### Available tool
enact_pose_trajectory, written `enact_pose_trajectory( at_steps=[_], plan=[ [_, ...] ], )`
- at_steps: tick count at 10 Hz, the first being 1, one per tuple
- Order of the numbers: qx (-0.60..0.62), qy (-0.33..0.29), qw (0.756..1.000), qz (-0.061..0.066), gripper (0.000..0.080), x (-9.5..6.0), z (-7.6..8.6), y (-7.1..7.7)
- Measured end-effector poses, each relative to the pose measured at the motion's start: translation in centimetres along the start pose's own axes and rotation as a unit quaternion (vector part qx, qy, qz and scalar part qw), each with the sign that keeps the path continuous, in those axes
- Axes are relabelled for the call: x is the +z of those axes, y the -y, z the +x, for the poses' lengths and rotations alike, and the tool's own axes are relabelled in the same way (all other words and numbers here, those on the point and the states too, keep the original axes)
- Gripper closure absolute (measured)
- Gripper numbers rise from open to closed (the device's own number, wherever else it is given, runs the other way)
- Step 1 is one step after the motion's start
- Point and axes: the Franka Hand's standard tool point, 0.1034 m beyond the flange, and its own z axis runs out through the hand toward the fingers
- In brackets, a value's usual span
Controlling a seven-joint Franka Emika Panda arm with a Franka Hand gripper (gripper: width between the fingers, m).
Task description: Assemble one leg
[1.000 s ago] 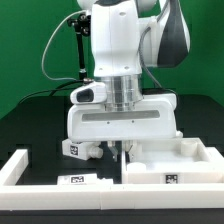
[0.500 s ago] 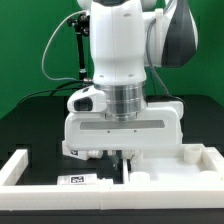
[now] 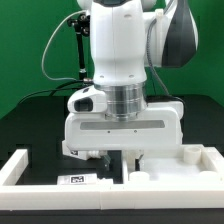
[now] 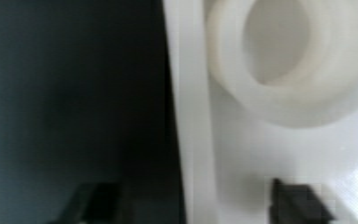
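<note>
At the panel's point(image 3: 190, 160) edge, low over the surface point(image 3: 30, 125): looks like a panel-positioning step, leg not yet picked. Next move is to open and move clear of the rim beside the round socket point(image 4: 229, 75). End effector point(image 4: 195, 195) partly open, fingertips point(image 4: 98, 198) straddling the rim, holding nothing, contact unclear. Legs visible at the left, one partly hidden behind the arm point(image 3: 120, 50)
</note>
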Motion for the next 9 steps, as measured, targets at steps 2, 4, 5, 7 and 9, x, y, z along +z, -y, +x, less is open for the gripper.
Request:
enact_pose_trajectory(
  at_steps=[2,4,5,7,9],
  plan=[
    [0.002,0.013,1.0,0.012,0.0175,-3.6,-2.1,0.6],
    [0.014,0.029,0.999,0.008,0.0155,-5.9,-2.6,1.4],
    [0.01,0.026,1.0,0.009,0.0151,-5.6,-2.5,1.3],
    [0.01,0.028,1.0,0.008,0.015,-5.4,-2.6,1.3],
    [-0.006,-0.003,1.0,0.005,0.015,-5.3,-3.5,3.1]
  ],
)
